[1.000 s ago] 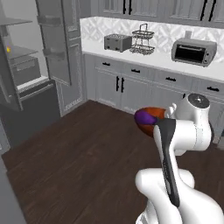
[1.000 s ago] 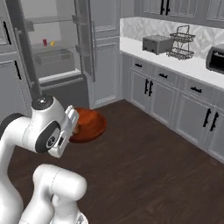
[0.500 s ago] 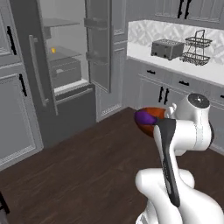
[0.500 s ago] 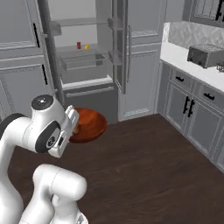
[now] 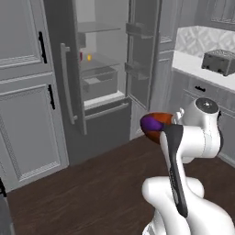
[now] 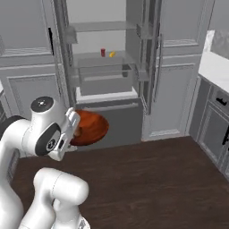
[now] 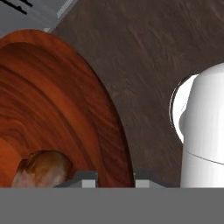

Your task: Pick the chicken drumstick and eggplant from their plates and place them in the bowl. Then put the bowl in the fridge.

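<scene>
The fingers (image 7: 89, 180) are closed on the rim of the bowl (image 7: 57, 109), and the gripper (image 7: 114, 177) carries it in the air above the dark wood floor (image 7: 148, 57). Inside the bowl lies the drumstick (image 7: 41, 168), near the fingers. In the left base view the eggplant (image 5: 151, 123) shows in the bowl, beside the white arm (image 5: 195, 137). The fridge (image 6: 105, 67) stands in front with both doors open, its shelves well apart from the bowl.
</scene>
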{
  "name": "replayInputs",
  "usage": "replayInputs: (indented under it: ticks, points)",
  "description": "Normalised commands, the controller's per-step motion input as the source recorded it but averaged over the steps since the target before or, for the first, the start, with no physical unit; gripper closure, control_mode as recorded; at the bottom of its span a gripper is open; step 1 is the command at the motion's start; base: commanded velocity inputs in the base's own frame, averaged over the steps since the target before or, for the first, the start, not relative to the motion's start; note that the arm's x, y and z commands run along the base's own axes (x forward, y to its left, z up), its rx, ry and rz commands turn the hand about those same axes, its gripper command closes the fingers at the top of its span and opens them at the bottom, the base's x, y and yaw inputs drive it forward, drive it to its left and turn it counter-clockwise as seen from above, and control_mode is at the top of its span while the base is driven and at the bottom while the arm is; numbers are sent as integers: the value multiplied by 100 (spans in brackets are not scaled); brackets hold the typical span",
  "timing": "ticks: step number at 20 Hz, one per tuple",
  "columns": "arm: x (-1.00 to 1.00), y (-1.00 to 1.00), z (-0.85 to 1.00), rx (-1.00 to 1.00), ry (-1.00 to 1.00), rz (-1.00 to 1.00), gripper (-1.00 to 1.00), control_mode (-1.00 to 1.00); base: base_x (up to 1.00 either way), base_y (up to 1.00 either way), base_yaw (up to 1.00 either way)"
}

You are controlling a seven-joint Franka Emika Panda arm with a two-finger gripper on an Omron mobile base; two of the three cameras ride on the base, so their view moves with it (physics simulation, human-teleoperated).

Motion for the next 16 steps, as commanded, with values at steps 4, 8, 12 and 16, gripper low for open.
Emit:
replayInputs:
  ticks: [4,8,12,16]
  points:
    - [0,0,0,0,0,0,100,100,100,-43,38]
    - [0,0,0,0,0,0,100,100,99,-64,42]
    - [0,0,0,0,0,0,100,100,90,-78,39]
    - [0,0,0,0,0,0,100,100,76,-65,44]
